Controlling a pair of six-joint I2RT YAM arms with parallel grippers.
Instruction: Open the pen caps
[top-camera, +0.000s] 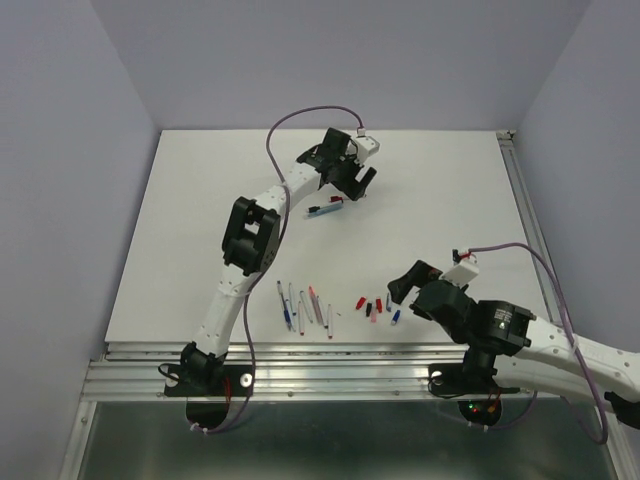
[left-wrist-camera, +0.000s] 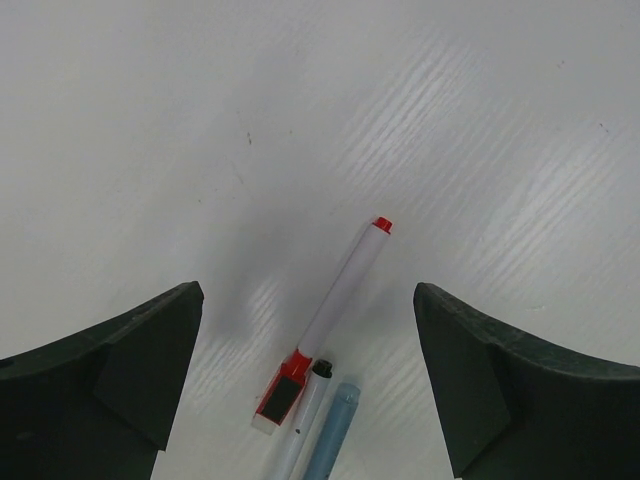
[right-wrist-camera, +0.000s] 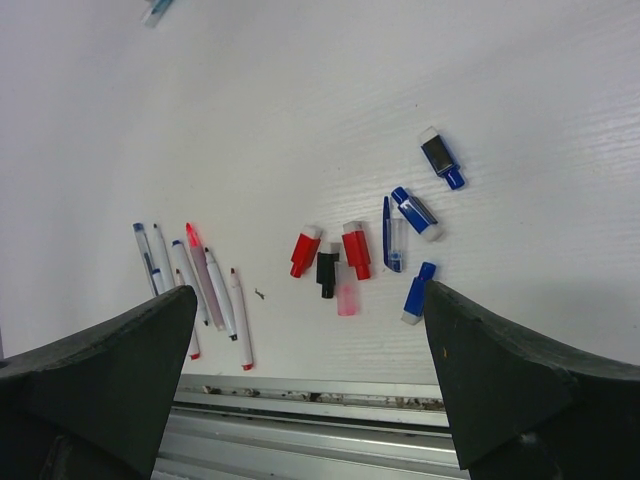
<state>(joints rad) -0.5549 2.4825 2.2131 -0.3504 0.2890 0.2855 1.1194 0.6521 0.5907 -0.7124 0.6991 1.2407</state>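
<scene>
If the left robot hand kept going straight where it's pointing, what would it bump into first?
Most likely the white pen with the red cap, lying on the table right between the open jaws of the left gripper. Depth is hard to judge.

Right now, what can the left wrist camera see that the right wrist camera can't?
Only the left wrist view: a white pen with its red cap on, framed by the open left jaws. Only the right wrist view: loose caps in red, black, pink and blue, a row of uncapped pens, and the metal rail. Both: the white table, and each arm's own black jaws, wide open, at the bottom corners.
</scene>
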